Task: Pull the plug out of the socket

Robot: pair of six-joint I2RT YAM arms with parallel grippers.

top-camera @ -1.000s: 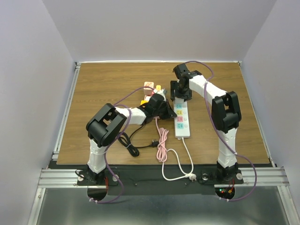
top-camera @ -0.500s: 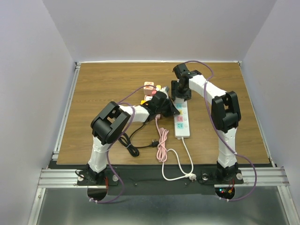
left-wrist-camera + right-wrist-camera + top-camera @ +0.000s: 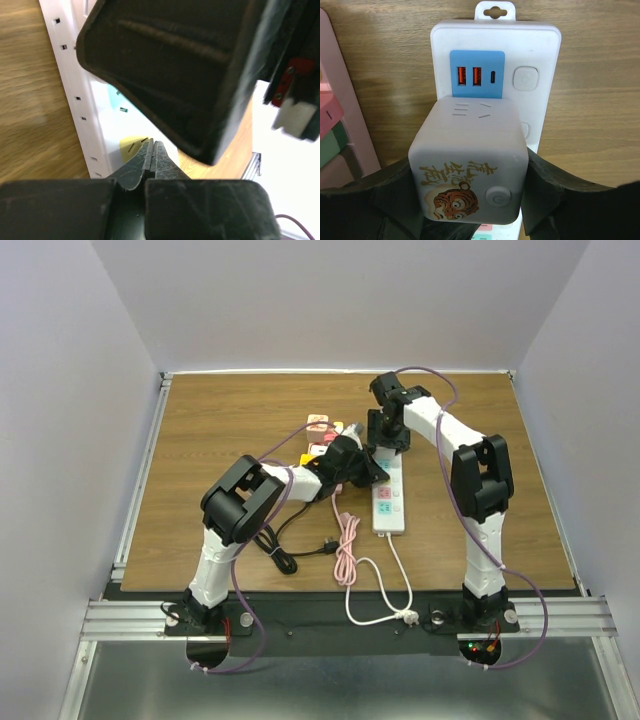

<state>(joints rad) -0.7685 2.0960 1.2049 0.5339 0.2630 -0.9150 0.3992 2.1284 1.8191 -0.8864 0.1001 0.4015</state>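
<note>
The plug (image 3: 470, 165) is a white cube with a tiger print and a round button, seated in the white socket strip (image 3: 495, 40) just below its blue USB panel. My right gripper (image 3: 472, 187) is shut on it, one black finger pressed against each side. From above, that gripper (image 3: 385, 440) hides the plug at the far end of the strip (image 3: 390, 502). My left gripper (image 3: 372, 472) is shut with nothing in it. In the left wrist view its tips (image 3: 152, 145) rest at the strip (image 3: 95, 115) by a yellow outlet (image 3: 131, 147).
A pink socket strip (image 3: 322, 440) lies just left of the white one, its edge also showing in the right wrist view (image 3: 335, 130). A pink cable (image 3: 347, 540), a black cable (image 3: 285, 550) and the white strip's cord (image 3: 390, 590) trail toward the near table edge.
My left arm has reached further right, bringing its shut gripper onto the white strip. The right gripper's fingers have closed in on the plug.
</note>
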